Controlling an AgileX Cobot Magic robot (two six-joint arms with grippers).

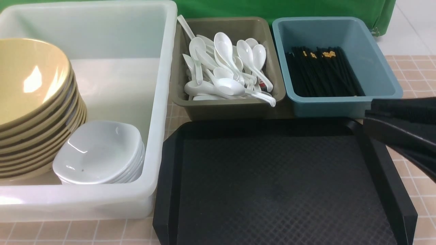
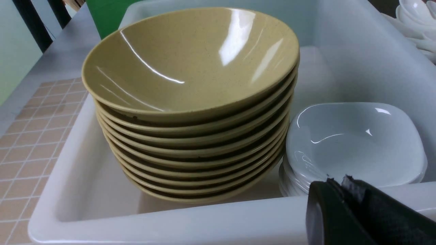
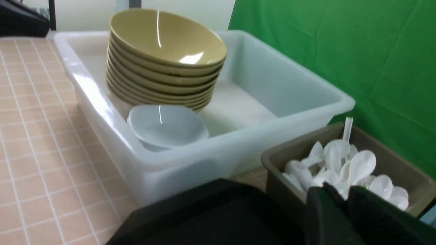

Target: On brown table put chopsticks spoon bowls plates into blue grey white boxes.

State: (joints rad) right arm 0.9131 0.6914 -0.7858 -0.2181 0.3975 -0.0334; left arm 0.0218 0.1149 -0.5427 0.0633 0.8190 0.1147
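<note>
Front view, left to right: yellow bowls [image 1: 34,109] stacked beside white plates [image 1: 100,153] in white box [image 1: 160,102]; spoons [image 1: 224,71] in grey box [image 1: 228,107]; chopsticks [image 1: 320,73] in blue box [image 1: 340,102]. Sorted by kind. Right claw [image 1: 402,132] partly open, holding nothing; left claw [image 2: 344,204] pressed together.

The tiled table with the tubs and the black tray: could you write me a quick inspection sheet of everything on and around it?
Surface: pinkish-tan tiled table, dry.
Job's things: glossy mustard-yellow bowls stacked beside small white squarish plates in the large translucent white tub; white ceramic spoons piled in the grey-brown tub; black chopsticks in the teal-blue tub.
Clutter: black textured tray, nothing on it.
Grippers: right claw partly open and left claw shut, both holding nothing.
Cables: nothing seen.
Surroundings: green cloth backdrop.
</note>
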